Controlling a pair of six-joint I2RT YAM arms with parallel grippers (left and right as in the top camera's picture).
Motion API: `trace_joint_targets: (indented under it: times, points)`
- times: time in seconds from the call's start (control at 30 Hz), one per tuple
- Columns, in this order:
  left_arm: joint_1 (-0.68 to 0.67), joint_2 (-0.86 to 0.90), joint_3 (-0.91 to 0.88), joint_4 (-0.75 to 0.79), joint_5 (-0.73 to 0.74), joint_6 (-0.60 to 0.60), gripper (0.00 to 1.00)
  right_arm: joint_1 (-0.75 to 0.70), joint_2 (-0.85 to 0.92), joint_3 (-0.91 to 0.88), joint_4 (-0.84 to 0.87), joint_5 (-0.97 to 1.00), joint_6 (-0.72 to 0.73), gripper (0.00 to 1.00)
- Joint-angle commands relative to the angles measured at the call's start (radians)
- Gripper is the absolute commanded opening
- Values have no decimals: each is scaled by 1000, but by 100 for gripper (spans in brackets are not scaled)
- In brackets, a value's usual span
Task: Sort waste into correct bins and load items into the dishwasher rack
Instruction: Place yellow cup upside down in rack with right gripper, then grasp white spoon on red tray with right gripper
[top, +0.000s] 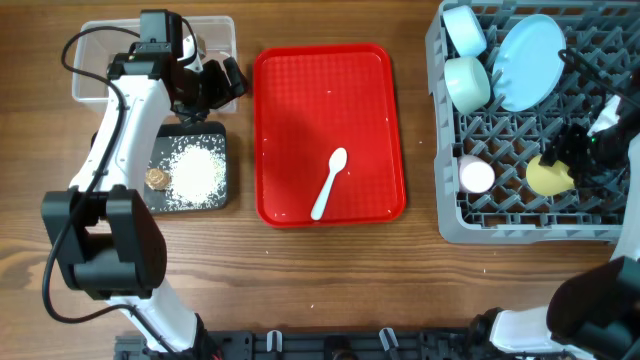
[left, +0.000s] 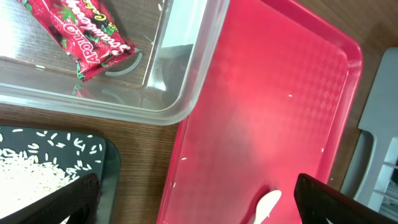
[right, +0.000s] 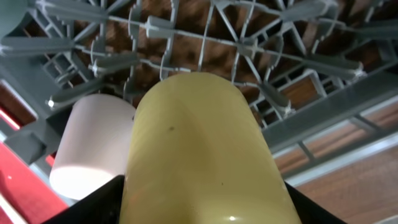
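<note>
My left gripper (top: 222, 82) (left: 199, 202) is open and empty, above the gap between the clear tub (top: 95, 60) and the red tray (top: 330, 130). A red snack wrapper (left: 81, 31) lies in the clear tub (left: 180, 93). The black tray (top: 222, 165) holds white rice grains (top: 195, 170) (left: 28, 174) and a brown food piece (top: 156, 177). The white spoon (top: 329, 184) (left: 266, 204) lies on the red tray. My right gripper (top: 572, 152) (right: 202, 202) is shut on the yellow cup (top: 549, 177) (right: 193, 124) in the grey rack (top: 452, 225), beside the pink cup (top: 477, 176) (right: 87, 152).
The rack also holds a pale blue cup, a mint green cup and a pale blue plate (top: 528, 60) standing between pegs at the back. My left arm covers part of the clear tub. Bare wood lies in front of the trays.
</note>
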Motion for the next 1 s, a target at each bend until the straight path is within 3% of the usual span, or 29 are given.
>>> trace_joint_targets:
  times: [0.0,0.27,0.3,0.33,0.4,0.63,0.8,0.9,0.97]
  points:
    - [-3,19,-8,0,-12,6,100,-2,45,2,26,20,18,56]
    - [-3,19,-8,0,-12,6,100,24,110,2,75,21,18,56]
    - [-3,19,-8,0,-12,6,100,31,112,2,75,21,18,63]
    - [-3,19,-8,0,-12,6,100,34,112,2,73,21,18,82]
    - [-3,19,-8,0,-12,6,100,34,112,2,66,20,19,100]
    - [-3,19,-8,-3,-23,7,100,64,72,153,-35,-61,-19,100]
    - [2,19,-8,-4,-73,6,100,399,-57,282,39,-143,-10,100]
    - [26,19,-8,-10,-72,5,100,734,26,278,160,-100,67,100]
    - [39,18,-8,-36,-89,5,100,869,138,278,167,-44,130,100]
